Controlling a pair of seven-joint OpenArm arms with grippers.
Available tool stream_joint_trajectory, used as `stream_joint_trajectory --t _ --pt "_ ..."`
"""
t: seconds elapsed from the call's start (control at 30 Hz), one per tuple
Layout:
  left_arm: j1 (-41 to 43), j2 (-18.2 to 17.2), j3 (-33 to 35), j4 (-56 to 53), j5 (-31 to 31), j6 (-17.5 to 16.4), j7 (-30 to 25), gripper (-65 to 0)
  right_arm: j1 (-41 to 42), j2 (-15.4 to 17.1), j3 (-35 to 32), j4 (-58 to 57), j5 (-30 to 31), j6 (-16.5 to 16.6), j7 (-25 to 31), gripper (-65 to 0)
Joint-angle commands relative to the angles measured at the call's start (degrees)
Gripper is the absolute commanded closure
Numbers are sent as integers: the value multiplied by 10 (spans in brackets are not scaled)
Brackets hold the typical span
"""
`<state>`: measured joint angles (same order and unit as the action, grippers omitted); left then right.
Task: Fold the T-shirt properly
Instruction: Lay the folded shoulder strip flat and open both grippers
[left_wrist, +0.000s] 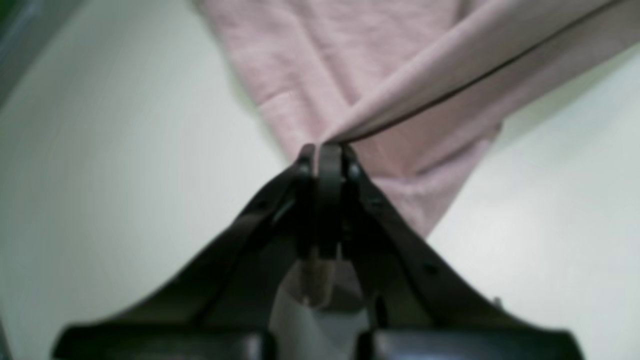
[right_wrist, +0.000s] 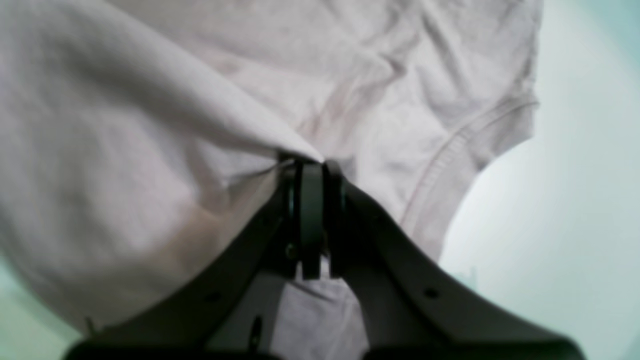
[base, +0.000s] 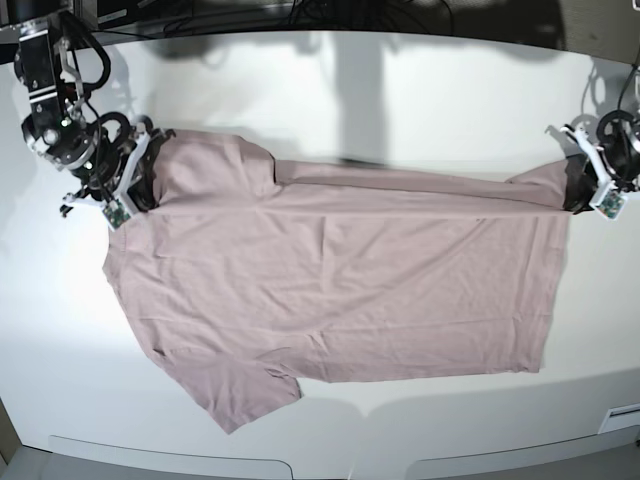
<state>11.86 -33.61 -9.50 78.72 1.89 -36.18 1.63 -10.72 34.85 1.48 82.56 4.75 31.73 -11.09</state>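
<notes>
Base view looks straight down from high overhead; wrist views (close, blurred) share its T-shirt (base: 330, 270).

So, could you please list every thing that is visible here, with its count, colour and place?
T-shirt: one, dusty pink, spread across the middle of the table, far part held up taut between the two grippers.
Table: one, white, under the T-shirt.
Right gripper: one, black, shut on the T-shirt at its shoulder end, left side of the base view.
Left gripper: one, black, shut on the T-shirt at its hem corner, right side of the base view.
</notes>
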Motion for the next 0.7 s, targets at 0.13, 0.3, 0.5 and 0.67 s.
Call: stream_joint_trajectory --t 0.13,0.3,0.5,0.67 --pt "-76 -15 24 -42 -3 8 -16 0 64 -12 5 -27 1 0 4 0" --pt "-118 -14 34 -82 -3 8 -17 0 116 -33 3 -61 -22 24 1 0" --pt "-142 -1 34 -120 48 8 -41 0 181 -49 3 -127 -22 36 1 0" --pt "-164 5 36 -157 78 8 -77 0 229 -66 3 -176 -45 45 0 0"
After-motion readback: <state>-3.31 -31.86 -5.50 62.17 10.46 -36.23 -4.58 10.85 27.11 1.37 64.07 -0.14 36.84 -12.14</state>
